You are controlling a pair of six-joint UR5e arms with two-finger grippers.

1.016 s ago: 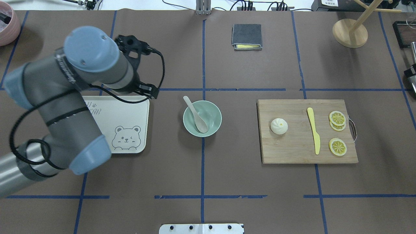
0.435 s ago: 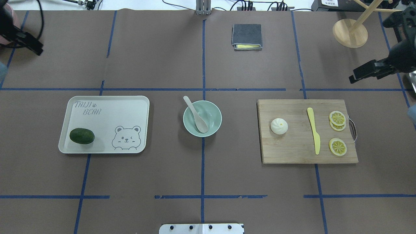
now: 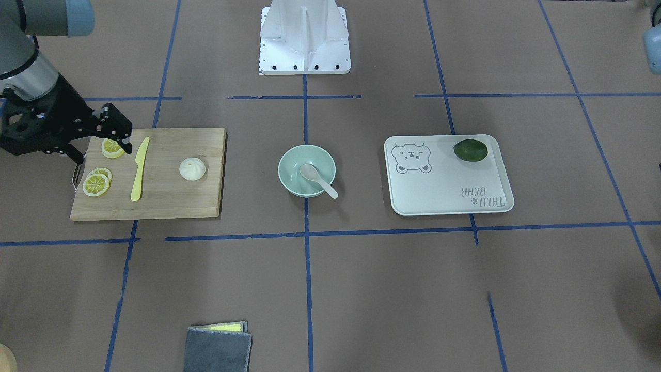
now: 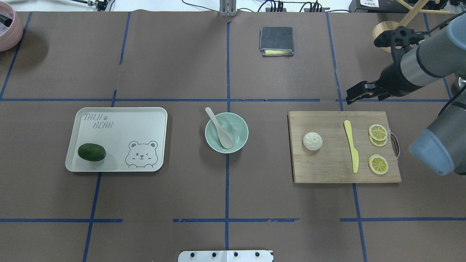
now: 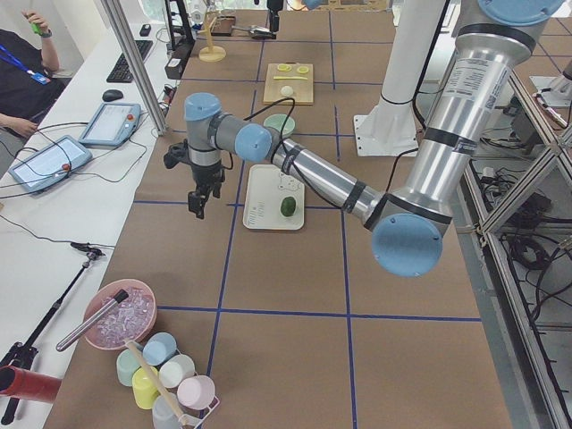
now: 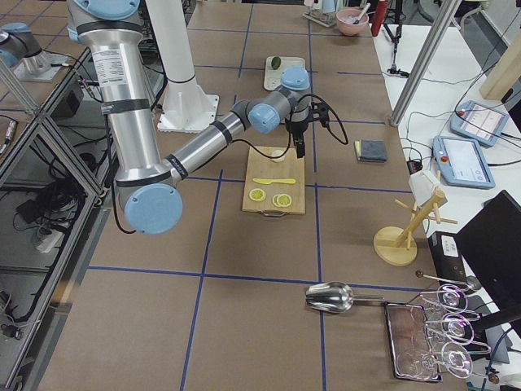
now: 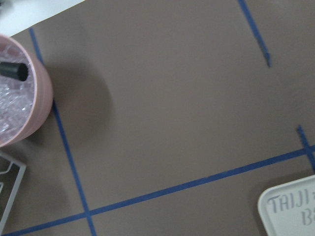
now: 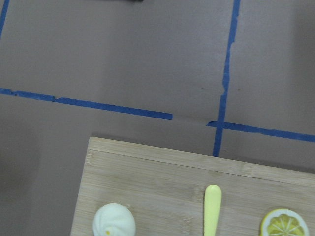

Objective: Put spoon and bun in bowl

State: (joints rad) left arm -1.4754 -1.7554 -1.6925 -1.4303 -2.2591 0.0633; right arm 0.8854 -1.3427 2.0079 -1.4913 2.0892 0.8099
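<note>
My right gripper (image 4: 355, 94) hovers well to the right of the bowl (image 4: 239, 128). It is parted wide, as is my left gripper (image 5: 197, 204), far to the bowl's left. The bun (image 4: 312, 141) sits right of the bowl, and the spoon (image 4: 221, 133) lies inside it.

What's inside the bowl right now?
Only the spoon, scoop resting inside the bowl, handle leaning out over the rim. The bun sits on the cutting board. The patch under the scoop is hidden.
</note>
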